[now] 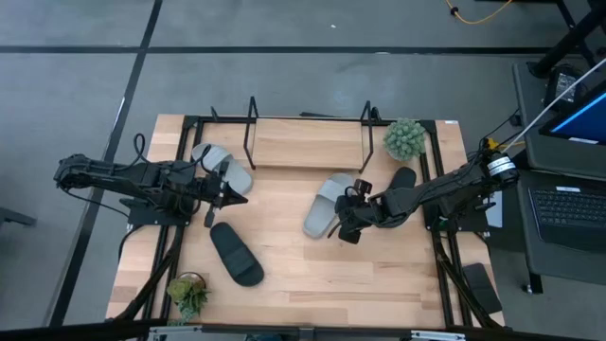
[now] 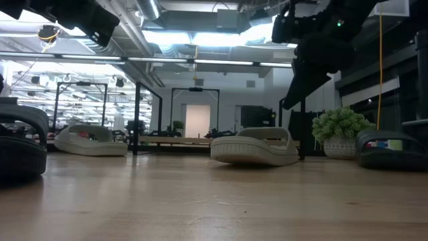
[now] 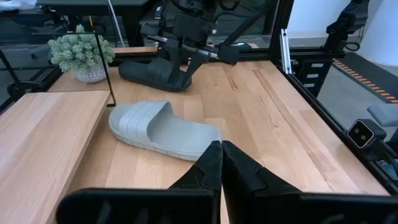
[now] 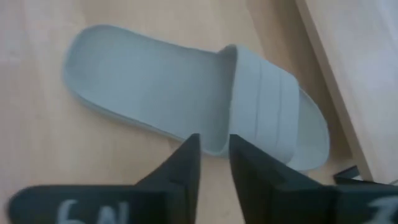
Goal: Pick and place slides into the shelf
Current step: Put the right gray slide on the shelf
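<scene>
Currently the right gripper [image 4: 214,155], fingers slightly apart and empty, hovers over the grey slide [image 1: 327,205] lying mid-table, just before the shelf [image 1: 308,142]. Approach step, I judge; next it must descend and clamp the strap. Left gripper [image 1: 239,198] waits, fingers together.

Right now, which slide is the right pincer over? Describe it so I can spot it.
Start at the black wire shelf at the table's far edge. Just in front of its right end lies a light grey slide, with the right pincer over it. The slide beside the potted plant is black.
</scene>
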Tool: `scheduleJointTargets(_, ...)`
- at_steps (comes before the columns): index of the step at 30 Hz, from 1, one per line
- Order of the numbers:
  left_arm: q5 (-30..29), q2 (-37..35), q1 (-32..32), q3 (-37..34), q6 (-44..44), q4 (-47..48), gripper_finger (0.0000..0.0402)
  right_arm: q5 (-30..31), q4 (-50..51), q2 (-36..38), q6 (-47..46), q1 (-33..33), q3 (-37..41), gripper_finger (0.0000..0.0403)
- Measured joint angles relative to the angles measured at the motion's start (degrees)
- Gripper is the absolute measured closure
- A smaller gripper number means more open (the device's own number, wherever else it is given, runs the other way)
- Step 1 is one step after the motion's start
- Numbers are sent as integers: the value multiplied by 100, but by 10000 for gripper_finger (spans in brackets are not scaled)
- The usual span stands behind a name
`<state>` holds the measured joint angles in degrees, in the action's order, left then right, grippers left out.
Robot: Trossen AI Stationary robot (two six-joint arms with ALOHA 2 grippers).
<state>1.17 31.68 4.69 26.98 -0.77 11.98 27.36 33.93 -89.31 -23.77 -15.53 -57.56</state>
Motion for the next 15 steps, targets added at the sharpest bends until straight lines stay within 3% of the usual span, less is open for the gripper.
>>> scheduleJointTargets(8,-2,0,0,0,-1,80,402,29,-177,-292,0,103,0,231)
scheduleJointTargets(15,-2,0,0,0,-3,167,401,26,-197,-634,-8,307,0,222)
